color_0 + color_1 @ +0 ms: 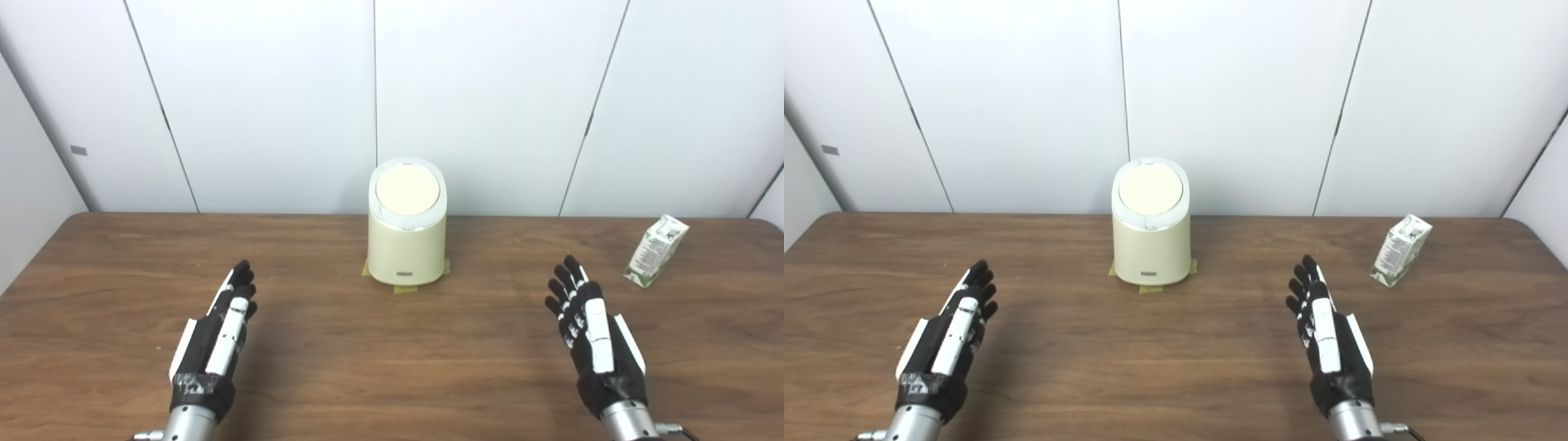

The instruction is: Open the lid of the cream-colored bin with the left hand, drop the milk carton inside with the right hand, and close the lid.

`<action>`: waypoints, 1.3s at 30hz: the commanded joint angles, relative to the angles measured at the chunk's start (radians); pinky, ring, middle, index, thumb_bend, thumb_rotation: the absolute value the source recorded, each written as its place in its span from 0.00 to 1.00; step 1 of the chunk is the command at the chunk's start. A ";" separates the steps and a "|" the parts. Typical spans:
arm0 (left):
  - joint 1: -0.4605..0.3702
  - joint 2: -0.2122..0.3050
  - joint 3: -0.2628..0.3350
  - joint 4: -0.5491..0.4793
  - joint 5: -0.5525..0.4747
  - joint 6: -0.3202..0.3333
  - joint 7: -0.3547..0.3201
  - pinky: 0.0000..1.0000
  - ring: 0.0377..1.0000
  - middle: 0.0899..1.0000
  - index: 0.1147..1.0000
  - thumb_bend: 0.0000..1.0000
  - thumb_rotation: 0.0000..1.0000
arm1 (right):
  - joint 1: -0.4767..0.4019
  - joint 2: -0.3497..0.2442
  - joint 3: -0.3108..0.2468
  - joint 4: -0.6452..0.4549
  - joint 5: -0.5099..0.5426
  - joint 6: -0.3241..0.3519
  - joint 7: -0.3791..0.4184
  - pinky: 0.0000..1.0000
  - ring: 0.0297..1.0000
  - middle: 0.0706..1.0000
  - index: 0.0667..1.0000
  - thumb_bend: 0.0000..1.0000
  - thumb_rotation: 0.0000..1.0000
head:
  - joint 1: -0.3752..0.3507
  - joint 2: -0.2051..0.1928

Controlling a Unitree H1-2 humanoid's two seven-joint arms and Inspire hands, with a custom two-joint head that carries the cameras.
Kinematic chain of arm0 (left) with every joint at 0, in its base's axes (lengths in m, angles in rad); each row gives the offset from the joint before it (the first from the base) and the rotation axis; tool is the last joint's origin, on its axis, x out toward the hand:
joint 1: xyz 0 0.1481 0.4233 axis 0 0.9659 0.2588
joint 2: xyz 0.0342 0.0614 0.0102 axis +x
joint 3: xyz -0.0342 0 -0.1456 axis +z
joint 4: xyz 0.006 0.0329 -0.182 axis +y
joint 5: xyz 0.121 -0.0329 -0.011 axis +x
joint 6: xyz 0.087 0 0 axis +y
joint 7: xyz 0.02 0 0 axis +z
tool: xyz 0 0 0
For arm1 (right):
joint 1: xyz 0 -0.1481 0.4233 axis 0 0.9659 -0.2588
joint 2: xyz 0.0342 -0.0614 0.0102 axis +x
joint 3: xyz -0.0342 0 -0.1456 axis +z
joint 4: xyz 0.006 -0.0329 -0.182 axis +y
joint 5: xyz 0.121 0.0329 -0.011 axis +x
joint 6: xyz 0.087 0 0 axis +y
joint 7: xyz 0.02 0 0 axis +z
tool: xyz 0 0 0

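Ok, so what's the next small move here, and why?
Probably reach the left hand forward to the bin lid: the lid is shut, both hands are open and empty, and the carton near the right hand can't go in until the lid opens.

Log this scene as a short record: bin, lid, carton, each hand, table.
bin: cream-colored bin upright at the table's far middle, on patches of yellowish tape
lid: round lid shut
carton: milk carton standing tilted at far right, apart from the bin
left hand: left hand open, empty, near side, left of the bin
right hand: right hand open, empty, short of the carton
table: brown wooden table
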 commanded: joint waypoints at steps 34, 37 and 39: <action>-0.821 0.059 -0.228 0.450 0.572 0.187 -0.100 0.70 0.84 0.89 0.92 0.76 0.24 | -0.043 0.003 -0.013 0.074 0.017 -0.092 0.012 0.93 0.96 0.97 0.98 0.66 1.00 | 0.047 -0.046; -0.872 0.057 -0.254 0.547 0.575 0.173 -0.085 0.67 0.84 0.90 0.92 0.77 0.22 | -0.047 0.003 -0.011 0.085 0.015 -0.103 0.015 0.93 0.96 0.97 0.98 0.66 1.00 | 0.043 -0.051; -0.900 0.051 -0.266 0.602 0.572 0.174 -0.080 0.65 0.82 0.89 0.92 0.76 0.20 | -0.049 0.005 -0.010 0.088 0.012 -0.104 0.014 0.92 0.96 0.97 0.98 0.65 1.00 | 0.041 -0.052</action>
